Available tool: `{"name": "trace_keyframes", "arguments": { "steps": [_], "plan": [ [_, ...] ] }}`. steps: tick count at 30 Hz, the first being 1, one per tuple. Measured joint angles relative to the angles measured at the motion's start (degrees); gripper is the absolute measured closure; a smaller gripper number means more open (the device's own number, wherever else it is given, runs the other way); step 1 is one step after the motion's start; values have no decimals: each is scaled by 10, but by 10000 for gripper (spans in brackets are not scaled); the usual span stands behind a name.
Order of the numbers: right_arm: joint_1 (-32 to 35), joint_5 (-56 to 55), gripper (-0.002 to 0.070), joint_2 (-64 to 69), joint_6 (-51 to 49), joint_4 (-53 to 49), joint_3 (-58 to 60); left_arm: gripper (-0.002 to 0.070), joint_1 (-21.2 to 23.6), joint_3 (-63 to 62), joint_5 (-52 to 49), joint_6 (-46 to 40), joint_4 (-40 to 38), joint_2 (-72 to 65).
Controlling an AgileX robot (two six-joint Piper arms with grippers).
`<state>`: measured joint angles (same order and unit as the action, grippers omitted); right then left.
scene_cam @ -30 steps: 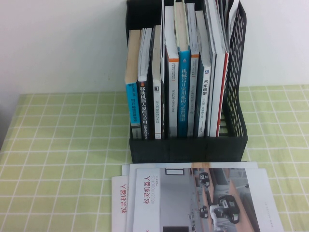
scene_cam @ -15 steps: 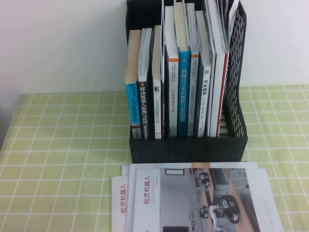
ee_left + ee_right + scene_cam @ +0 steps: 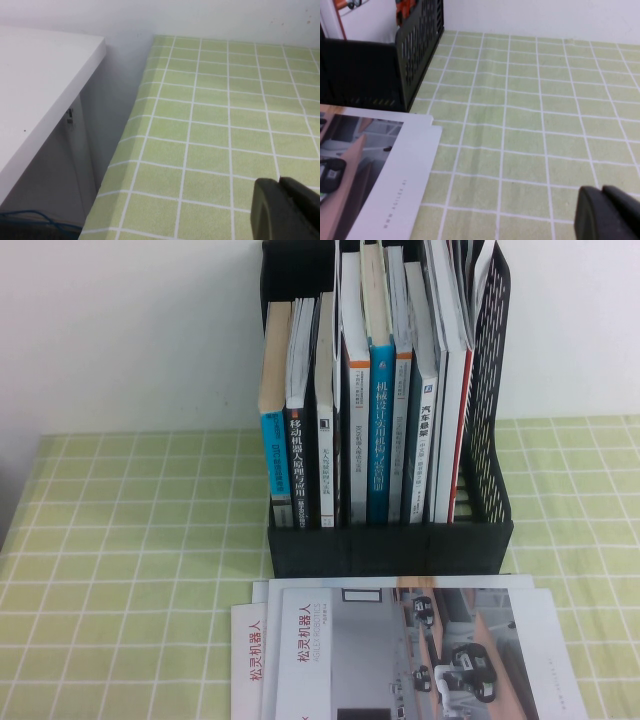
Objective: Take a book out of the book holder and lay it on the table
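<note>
- Nearest the robot, the book (image 3: 400,655) lies flat on the table (image 3: 120,570), its grey cover photo of small wheeled robots facing up, a vertical Chinese title down its left margin; it tops a small stack of similar brochures (image 3: 248,660) whose edges stick out on the left.
- The right gripper (image 3: 607,212) hangs low over bare checked cloth to the right of the book, apart from it and touching nothing; its dark fingers sit pressed together, gripping nothing. In the right wrist view the book's white-margined corner (image 3: 385,175) lies well off to the side of the gripper.
- The left gripper (image 3: 285,207) sits low over the table's left edge, beside a white surface (image 3: 35,85), far from the book; its fingers are closed.
- Just behind the book's far edge stands the book holder (image 3: 390,540), upright, its low front lip near the stack.
- Its slots hold upright volumes, among them a blue-spined book (image 3: 381,430) in the middle and thin brochures (image 3: 450,300) leaning at the right, by the mesh wall (image 3: 490,390).
</note>
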<state>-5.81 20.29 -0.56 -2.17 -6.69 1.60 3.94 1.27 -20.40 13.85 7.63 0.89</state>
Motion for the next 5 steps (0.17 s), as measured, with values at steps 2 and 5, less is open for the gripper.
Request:
{"name": "trace_keyframes", "arguments": {
  "steps": [2, 5],
  "plan": [
    [0, 0, 678, 0, 0, 0, 0, 678, 0, 0, 0, 0, 0, 0],
    [0, 0, 678, 0, 0, 1, 0, 678, 0, 0, 0, 0, 0, 0]
  ]
}}
